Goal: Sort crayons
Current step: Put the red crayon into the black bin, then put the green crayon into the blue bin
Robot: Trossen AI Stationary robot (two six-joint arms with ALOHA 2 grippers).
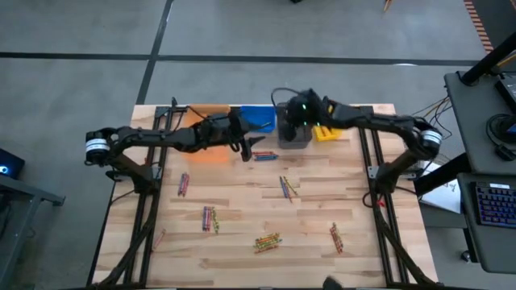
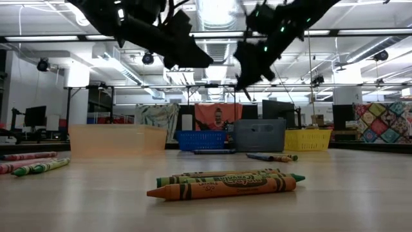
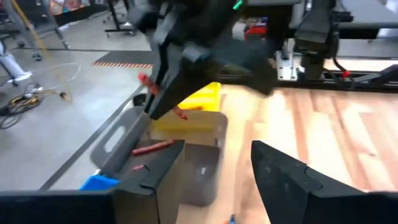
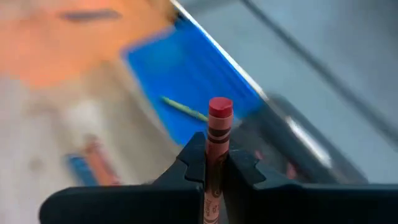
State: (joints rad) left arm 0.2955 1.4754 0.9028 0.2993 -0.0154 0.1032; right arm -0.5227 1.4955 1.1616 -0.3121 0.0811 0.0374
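My right gripper [image 4: 214,158] is shut on a red crayon [image 4: 217,134] that stands upright between its fingers. It hangs over the grey bin [image 1: 294,134], beside the blue bin [image 1: 258,119]. The left wrist view shows that gripper from the other side, with red crayons [image 3: 152,147] lying in the grey bin [image 3: 118,140]. My left gripper [image 1: 247,147] is open and empty, just in front of the blue bin. Several crayons lie loose on the table: near the bins [image 1: 264,156], mid-table [image 1: 286,187], at the left [image 1: 184,184] and near the front [image 1: 268,241].
An orange bin [image 1: 211,153] and a yellow bin [image 1: 326,133] flank the blue and grey ones along the table's back edge. In the low view a cluster of crayons [image 2: 225,183] lies close in front. Metal frame rails [image 1: 145,217] run along both table sides.
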